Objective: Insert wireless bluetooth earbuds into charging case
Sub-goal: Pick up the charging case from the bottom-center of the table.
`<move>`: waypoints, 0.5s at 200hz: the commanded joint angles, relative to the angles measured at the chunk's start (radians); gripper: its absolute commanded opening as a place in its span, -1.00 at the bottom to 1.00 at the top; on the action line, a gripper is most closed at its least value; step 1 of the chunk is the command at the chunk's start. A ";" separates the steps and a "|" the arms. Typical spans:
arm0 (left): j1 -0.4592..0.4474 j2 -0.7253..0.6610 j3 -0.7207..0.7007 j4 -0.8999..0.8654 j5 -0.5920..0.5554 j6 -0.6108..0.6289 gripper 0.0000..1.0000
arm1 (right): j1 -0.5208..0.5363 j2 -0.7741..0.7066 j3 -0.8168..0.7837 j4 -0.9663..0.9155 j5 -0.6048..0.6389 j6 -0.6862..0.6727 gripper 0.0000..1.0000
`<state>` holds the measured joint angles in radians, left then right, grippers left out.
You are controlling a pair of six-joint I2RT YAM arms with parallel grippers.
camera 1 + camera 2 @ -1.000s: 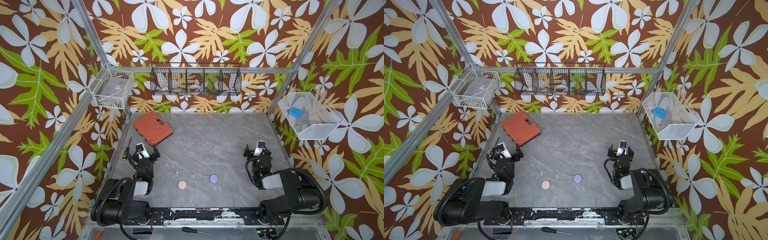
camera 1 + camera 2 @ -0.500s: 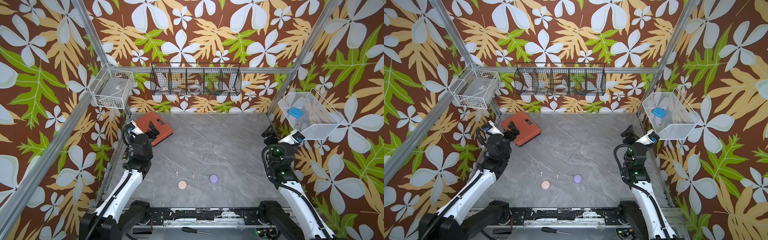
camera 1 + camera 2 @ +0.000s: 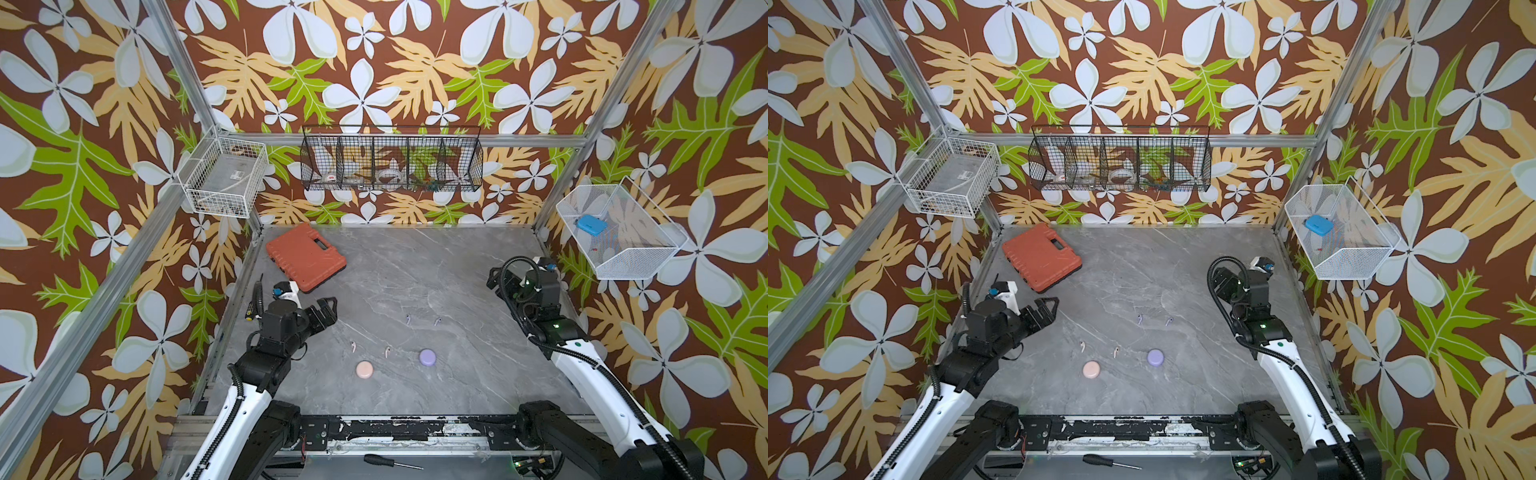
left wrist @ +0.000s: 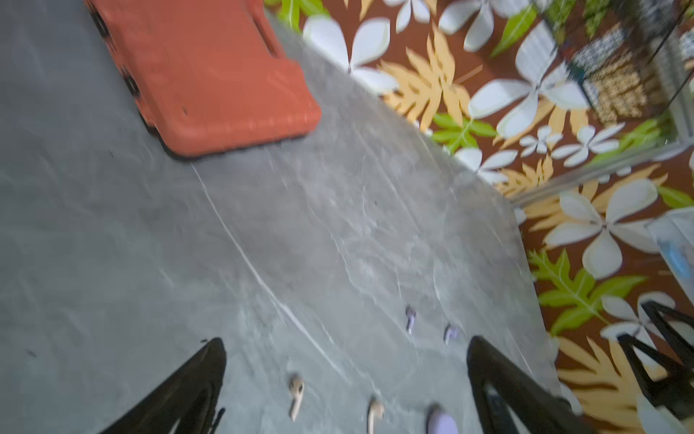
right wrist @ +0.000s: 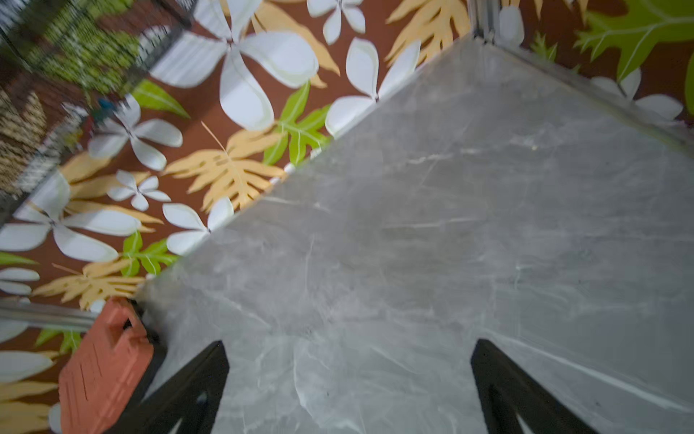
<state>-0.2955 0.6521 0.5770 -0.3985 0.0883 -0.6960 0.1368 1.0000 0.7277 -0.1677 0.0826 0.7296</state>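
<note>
I have both claws hanging with their jaws spread wide and nothing in them: the left claw (image 3: 327, 312) over the left part of the grey surface (image 3: 415, 270), near an orange tool case (image 3: 305, 257), and the right claw (image 5: 349, 342) over the far right part. The earbuds lie loose mid-surface. The two pink earbuds (image 3: 353, 346) lie just beyond the closed pink case (image 3: 365, 369), and the two lavender earbuds (image 3: 408, 319) lie farther off, beyond the closed lavender case (image 3: 427, 357).
</note>
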 commanded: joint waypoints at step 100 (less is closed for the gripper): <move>-0.543 0.317 -0.015 -0.224 -0.225 -0.341 1.00 | 0.299 0.035 0.025 -0.359 0.150 -0.077 0.99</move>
<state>-0.7704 0.8955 0.5358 -0.5968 -0.0750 -0.9623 0.4145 1.0370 0.7605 -0.4763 0.1959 0.6506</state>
